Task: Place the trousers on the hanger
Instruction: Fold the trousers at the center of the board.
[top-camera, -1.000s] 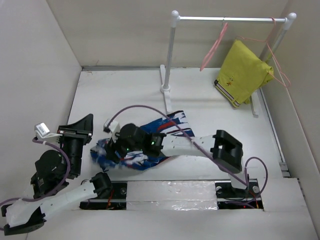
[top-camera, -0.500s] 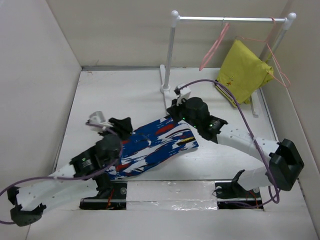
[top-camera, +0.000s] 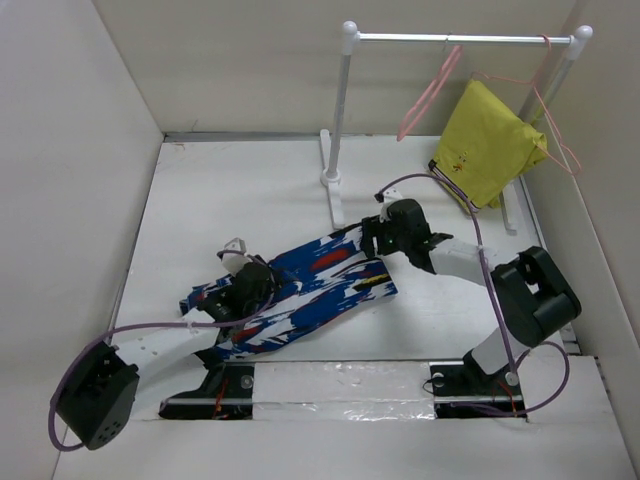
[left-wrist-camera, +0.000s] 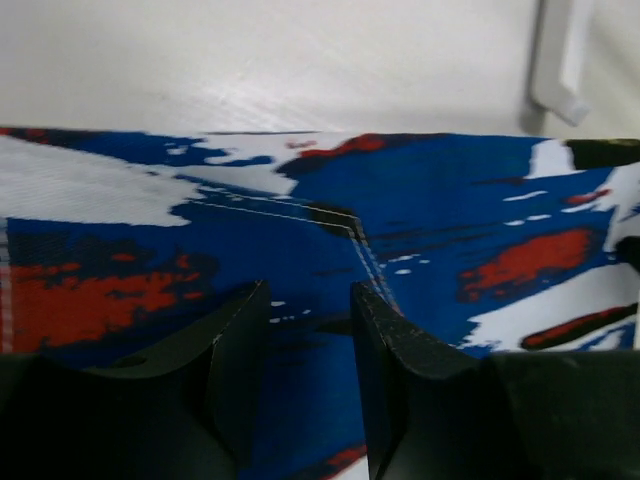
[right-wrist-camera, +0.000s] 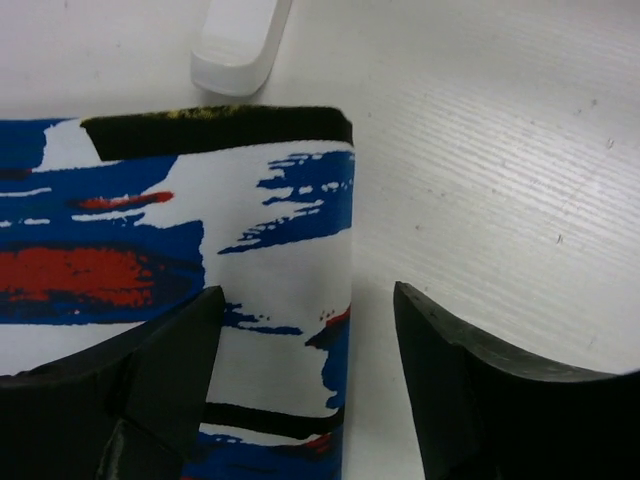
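Observation:
The blue patterned trousers (top-camera: 320, 285) lie spread flat and slanted on the white table, low left to upper right. My left gripper (top-camera: 268, 284) hovers low over their left part. Its jaws are a little apart, with flat cloth (left-wrist-camera: 430, 200) showing in the gap (left-wrist-camera: 308, 330). My right gripper (top-camera: 370, 242) is open at the trousers' upper right end and straddles the cloth's side edge (right-wrist-camera: 340, 250); nothing is held (right-wrist-camera: 310, 310). The bare pink hanger (top-camera: 425, 92) hangs on the rack's rail at the back.
A white rack (top-camera: 340, 110) stands at the back, its foot (right-wrist-camera: 235, 50) close to the trousers' end and also showing in the left wrist view (left-wrist-camera: 560, 60). A second pink hanger (top-camera: 548, 110) with a yellow garment (top-camera: 488, 145) hangs at the right. Walls enclose the table.
The trousers went from a bunched heap to lying flat. My left arm swung in over their left part. My right gripper pulled in over the trousers' upper right end.

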